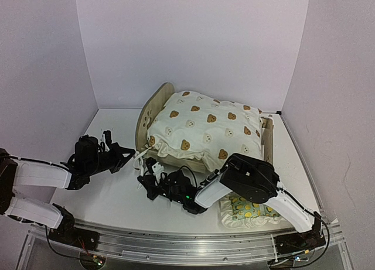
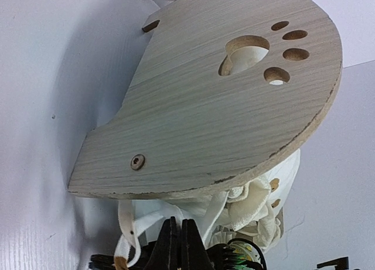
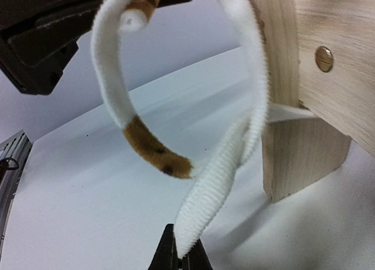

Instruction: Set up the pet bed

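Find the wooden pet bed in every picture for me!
Top view: the pet bed sits in the middle, under the bear cushion.
Left wrist view: its paw-print headboard fills most of the picture.
Right wrist view: only a wooden corner shows, on the right.
Shared landmark: the cushion's white tie, hanging by the bed's headboard end.

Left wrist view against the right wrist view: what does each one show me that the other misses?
Only the left wrist view shows the headboard with its paw-print cutout and the bunched cushion. Only the right wrist view shows a white tie looping down into the right jaws, shut on it, beside a wooden leg. Both show the pale wood of the pet bed, the white table and shut jaws.
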`<action>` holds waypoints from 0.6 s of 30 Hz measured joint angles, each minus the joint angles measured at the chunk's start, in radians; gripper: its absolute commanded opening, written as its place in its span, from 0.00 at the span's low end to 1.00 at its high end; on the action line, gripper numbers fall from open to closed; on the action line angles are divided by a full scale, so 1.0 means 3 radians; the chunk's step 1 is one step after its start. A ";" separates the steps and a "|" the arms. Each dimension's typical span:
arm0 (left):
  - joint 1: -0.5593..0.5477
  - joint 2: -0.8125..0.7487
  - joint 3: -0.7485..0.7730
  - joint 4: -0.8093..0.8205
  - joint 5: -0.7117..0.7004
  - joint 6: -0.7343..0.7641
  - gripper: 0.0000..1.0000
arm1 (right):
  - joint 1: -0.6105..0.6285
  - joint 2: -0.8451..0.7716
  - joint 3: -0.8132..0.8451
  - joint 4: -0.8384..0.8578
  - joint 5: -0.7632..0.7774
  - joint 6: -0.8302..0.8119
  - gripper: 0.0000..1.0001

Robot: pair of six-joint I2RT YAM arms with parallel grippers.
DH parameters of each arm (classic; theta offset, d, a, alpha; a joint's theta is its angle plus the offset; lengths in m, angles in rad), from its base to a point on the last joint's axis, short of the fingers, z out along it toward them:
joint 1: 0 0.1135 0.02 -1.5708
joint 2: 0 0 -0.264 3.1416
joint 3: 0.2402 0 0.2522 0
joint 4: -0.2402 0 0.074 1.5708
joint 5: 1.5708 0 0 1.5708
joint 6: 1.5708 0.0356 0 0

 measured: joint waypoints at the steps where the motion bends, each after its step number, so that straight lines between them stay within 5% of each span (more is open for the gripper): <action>1: 0.0000 -0.0040 0.0011 -0.0057 -0.0025 0.0025 0.00 | 0.0000 -0.0047 -0.0091 0.0016 0.0028 -0.0009 0.00; 18: 0.0013 -0.0409 0.0801 -0.0751 -0.0375 0.0475 0.00 | 0.0003 -0.0643 -0.1146 0.0041 0.0429 -0.0091 0.00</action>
